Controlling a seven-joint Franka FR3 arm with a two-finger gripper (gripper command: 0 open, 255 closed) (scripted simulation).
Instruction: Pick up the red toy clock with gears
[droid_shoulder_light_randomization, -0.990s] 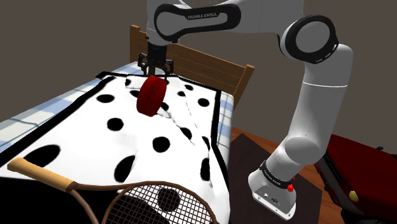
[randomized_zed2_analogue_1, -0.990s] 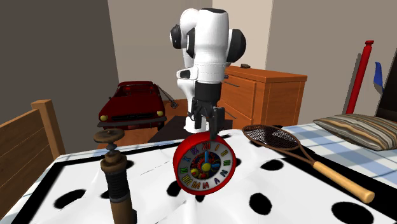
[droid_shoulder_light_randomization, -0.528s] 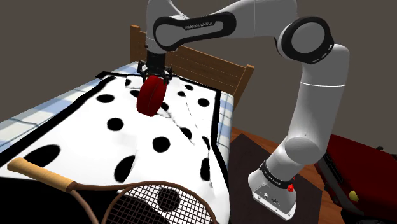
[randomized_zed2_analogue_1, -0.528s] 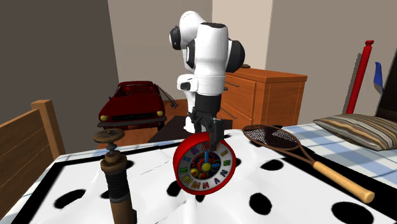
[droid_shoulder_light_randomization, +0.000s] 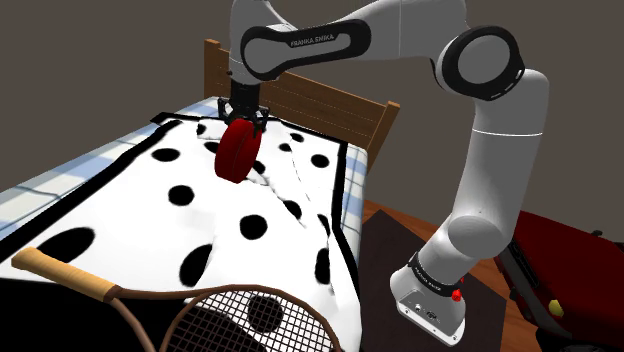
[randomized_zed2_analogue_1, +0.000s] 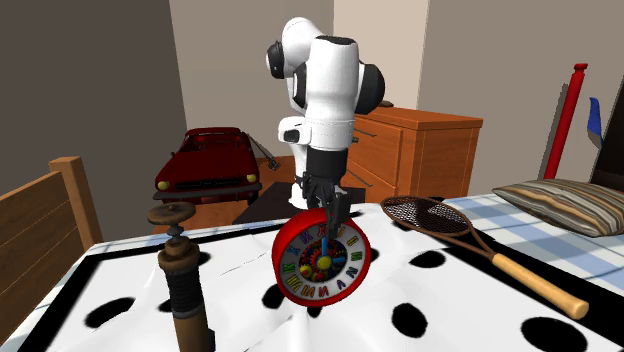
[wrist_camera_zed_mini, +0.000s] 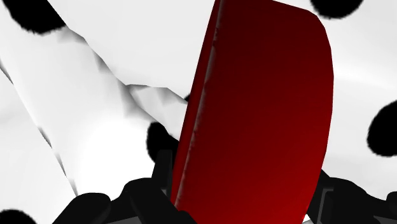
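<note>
White spotted blanket (droid_shoulder_light_randomization: 130, 200) with black dots covers a bed. On it, near the wooden headboard (droid_shoulder_light_randomization: 310, 105), the red toy clock (droid_shoulder_light_randomization: 238, 152) stands up on its edge. Its face shows colored numbers and gears in the second exterior view. The black tool (droid_shoulder_light_randomization: 243, 117) comes down from above and pinches the clock's top rim tight. A racket (randomized_zed2_analogue_1: 470, 240) lies well apart on the bed.

You had a brown turned post (randomized_zed2_analogue_1: 185, 285) beside the clock (randomized_zed2_analogue_1: 322, 262) and the headboard (droid_shoulder_light_randomization: 345, 110) behind it; the spotted bedspread (droid_shoulder_light_randomization: 215, 205) elsewhere lay open.
</note>
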